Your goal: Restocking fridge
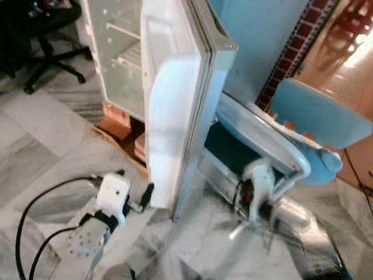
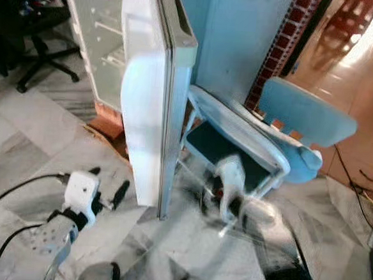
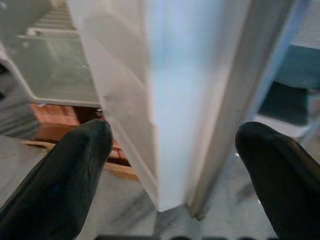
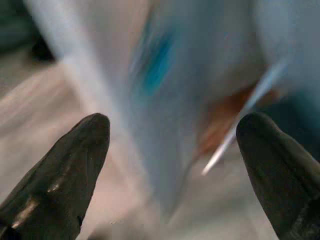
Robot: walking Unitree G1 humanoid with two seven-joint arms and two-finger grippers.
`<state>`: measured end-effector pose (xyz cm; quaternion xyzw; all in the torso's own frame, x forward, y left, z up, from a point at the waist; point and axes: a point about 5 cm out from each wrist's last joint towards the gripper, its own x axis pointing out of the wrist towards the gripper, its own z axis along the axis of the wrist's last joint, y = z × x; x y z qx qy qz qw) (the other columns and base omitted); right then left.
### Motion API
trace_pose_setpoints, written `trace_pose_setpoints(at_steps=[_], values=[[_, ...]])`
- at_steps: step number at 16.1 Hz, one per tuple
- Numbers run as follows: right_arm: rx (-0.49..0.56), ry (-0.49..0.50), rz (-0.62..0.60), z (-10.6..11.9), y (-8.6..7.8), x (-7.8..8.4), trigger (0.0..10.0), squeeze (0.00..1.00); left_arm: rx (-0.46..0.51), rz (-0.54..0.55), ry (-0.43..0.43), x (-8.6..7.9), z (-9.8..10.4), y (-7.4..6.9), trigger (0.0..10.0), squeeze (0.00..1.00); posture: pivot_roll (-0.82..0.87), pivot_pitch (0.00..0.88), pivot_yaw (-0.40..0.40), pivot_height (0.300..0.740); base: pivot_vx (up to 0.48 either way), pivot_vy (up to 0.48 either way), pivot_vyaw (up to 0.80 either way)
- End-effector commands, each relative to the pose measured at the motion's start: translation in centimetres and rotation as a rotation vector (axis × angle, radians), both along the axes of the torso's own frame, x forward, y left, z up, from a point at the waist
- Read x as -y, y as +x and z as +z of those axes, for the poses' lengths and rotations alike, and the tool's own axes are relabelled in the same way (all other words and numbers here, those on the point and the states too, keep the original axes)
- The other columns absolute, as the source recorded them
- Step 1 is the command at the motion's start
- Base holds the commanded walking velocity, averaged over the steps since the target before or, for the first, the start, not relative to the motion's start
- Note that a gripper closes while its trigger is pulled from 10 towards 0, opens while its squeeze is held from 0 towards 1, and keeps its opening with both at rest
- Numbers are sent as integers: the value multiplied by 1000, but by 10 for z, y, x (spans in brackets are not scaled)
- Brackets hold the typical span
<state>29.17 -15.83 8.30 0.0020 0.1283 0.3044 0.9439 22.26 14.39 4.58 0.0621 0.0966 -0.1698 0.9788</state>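
Observation:
A white fridge (image 1: 119, 52) stands open, its shelves bare. Its door (image 1: 169, 113) is swung out edge-on toward me. Low on the left, my left gripper (image 1: 134, 186) is open just in front of the door's bottom corner. In the left wrist view its fingers (image 3: 75, 170) stand wide apart on either side of the door edge (image 3: 175, 100) without touching it. My right gripper (image 1: 252, 229) is blurred in motion by the blue chair (image 1: 316, 117). The right wrist view shows it open (image 4: 172, 130) with nothing held.
The fridge rests on bricks (image 1: 117, 121) and cardboard. A blue chair leans against the blue wall to the right of the door. A black office chair (image 1: 47, 21) is at far left. Black cables (image 1: 28, 212) trail over the marble floor, and a dark chair seat shows at right.

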Motion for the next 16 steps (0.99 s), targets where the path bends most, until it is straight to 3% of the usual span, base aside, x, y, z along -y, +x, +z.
trace_pose_setpoints(at_steps=[1,2,4,5,7,8,9,10,12,13,14,15,16], values=[[104,-10,-85,16,12,6,10000,0,-23,-13,8,1,-3,-5,10000,0,115,99,-47,740,0,0,0],[140,-12,-101,22,18,2,10000,0,-28,-15,9,1,-4,-6,10000,0,119,99,-46,740,0,0,0],[205,138,-109,45,31,-22,10000,0,-31,-21,17,2,-5,-5,10000,0,127,97,-48,740,0,0,0],[217,289,50,63,24,-51,10000,0,-34,-22,20,2,-5,-5,10000,0,131,96,-51,740,0,0,0],[200,446,257,79,4,-76,10000,0,-36,-23,22,3,-4,-6,10000,0,131,96,-51,740,0,0,0],[154,538,488,88,-28,-94,10000,0,-38,-22,23,3,-5,-6,10000,0,130,93,-54,740,0,0,0],[146,545,507,88,-31,-96,10000,0,-38,-22,23,3,-5,-6,10000,0,130,93,-54,740,0,0,0],[142,492,473,77,-31,-95,10000,0,-40,-22,25,3,-5,-6,10000,0,126,93,-53,740,0,0,0],[95,324,277,42,-16,-80,10000,0,-43,-26,26,4,-6,-5,10000,0,121,91,-51,740,0,0,0],[97,289,227,35,-13,-75,10000,0,-41,-23,26,4,-5,-5,10000,0,121,91,-51,740,0,0,0],[95,216,62,22,-11,-56,10000,0,-14,12,29,-1,-1,2,10000,0,118,87,-50,740,0,0,0],[95,204,25,21,-12,-51,10000,0,2,19,51,-3,0,4,10000,0,118,87,-50,740,0,0,0],[173,155,-113,21,-12,-36,10000,0,59,15,116,-5,4,9,10000,0,120,83,-52,740,0,0,0]])
